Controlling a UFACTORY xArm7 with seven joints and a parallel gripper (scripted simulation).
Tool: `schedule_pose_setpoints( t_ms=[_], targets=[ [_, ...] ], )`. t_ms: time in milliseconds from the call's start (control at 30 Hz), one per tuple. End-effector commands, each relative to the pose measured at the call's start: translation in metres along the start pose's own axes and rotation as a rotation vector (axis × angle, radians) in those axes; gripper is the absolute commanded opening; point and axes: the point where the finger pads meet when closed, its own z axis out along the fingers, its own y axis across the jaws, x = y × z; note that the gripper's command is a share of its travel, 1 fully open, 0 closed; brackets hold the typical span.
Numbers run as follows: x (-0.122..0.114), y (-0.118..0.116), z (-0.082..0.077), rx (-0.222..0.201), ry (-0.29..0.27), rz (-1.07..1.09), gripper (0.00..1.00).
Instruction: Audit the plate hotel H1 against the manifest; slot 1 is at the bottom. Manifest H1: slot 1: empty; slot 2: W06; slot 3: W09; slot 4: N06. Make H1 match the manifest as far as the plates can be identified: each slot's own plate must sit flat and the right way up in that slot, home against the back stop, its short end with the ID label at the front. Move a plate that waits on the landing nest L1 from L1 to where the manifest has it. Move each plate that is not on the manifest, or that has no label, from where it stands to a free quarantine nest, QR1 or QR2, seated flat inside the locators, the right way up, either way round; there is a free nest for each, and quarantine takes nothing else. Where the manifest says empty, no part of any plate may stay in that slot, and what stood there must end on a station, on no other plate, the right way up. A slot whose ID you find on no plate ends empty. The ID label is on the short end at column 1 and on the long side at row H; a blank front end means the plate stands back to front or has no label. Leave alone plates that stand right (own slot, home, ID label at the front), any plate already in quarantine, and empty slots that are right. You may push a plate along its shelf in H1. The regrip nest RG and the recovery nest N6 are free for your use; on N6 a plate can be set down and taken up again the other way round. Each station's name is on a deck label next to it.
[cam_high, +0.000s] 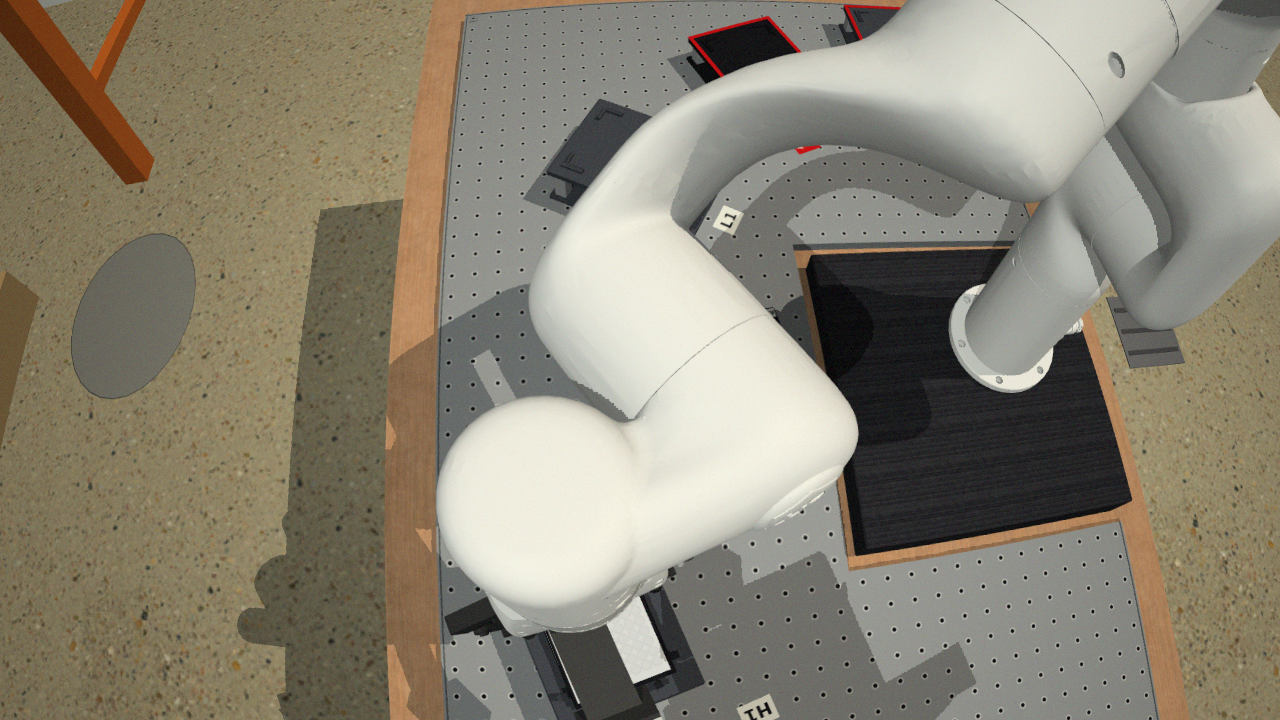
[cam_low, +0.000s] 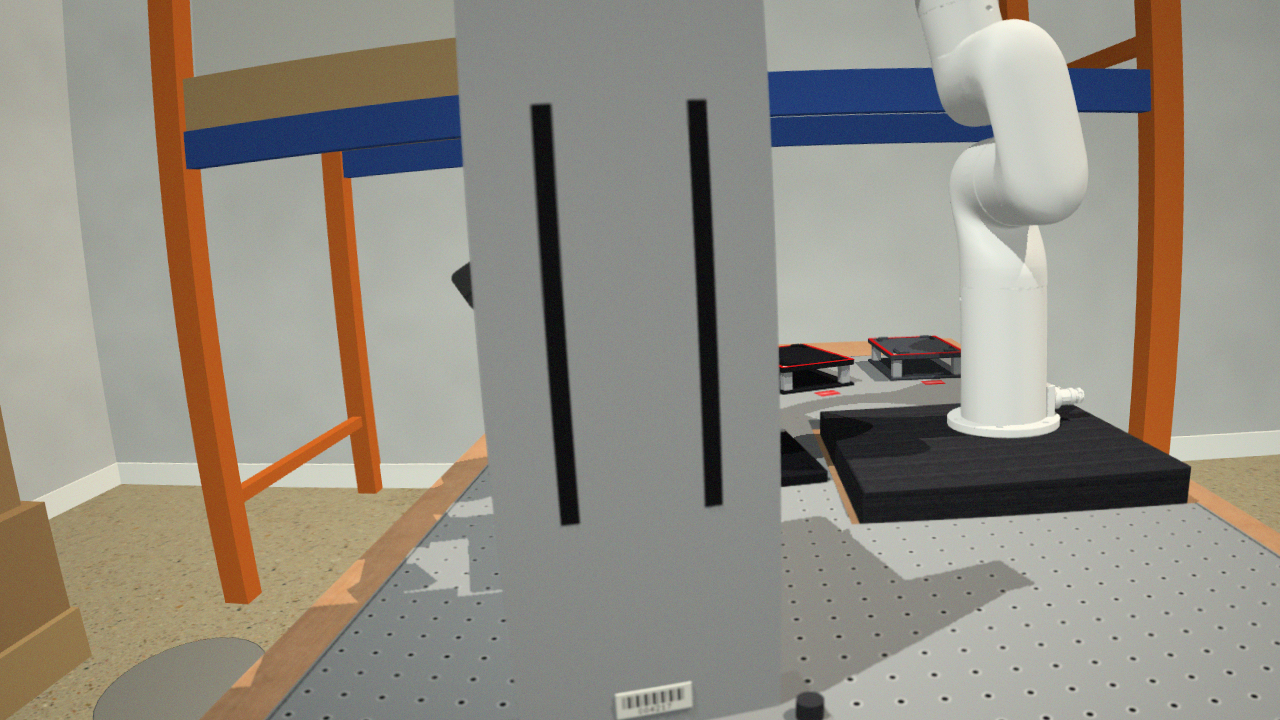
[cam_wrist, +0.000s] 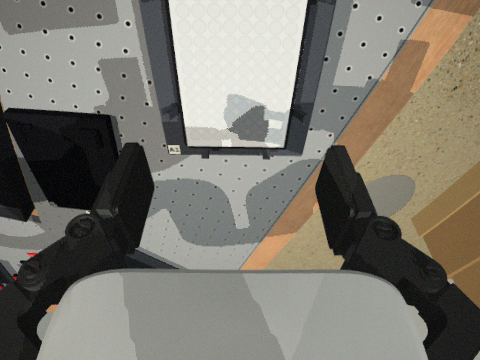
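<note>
In the wrist view a white plate (cam_wrist: 239, 60) lies flat in the dark frame of hotel H1, its short end toward me. I read no label on it. My gripper (cam_wrist: 235, 165) hangs above and just short of that end, open and empty, with the fingers wide apart. In the overhead view part of the same plate (cam_high: 640, 640) shows under my wrist, close to the H1 deck label (cam_high: 756, 710). The exterior view shows only the grey back panel of the hotel (cam_low: 626, 358), which hides its slots and plates.
Two red-edged quarantine nests (cam_high: 742, 44) (cam_low: 914, 347) stand at the far end. A dark nest (cam_high: 599, 147) sits near the L1 label (cam_high: 729, 217). A black station (cam_wrist: 60, 154) lies left of the plate. The deck's wooden edge (cam_wrist: 374, 114) runs close on the right.
</note>
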Motion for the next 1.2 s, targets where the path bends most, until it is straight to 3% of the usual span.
schedule_pose_setpoints(
  t_ms=[0, 267, 633, 1167],
  targets=[
    [0.000, 0.002, 0.005, -0.005, 0.000, 0.000, 1.00],
    [0.000, 0.002, 0.018, -0.005, 0.000, 0.000, 1.00],
    [0.000, 0.002, 0.018, -0.005, 0.000, 0.000, 1.00],
    [0.000, 0.002, 0.042, -0.005, 0.000, 0.000, 1.00]
  ],
)
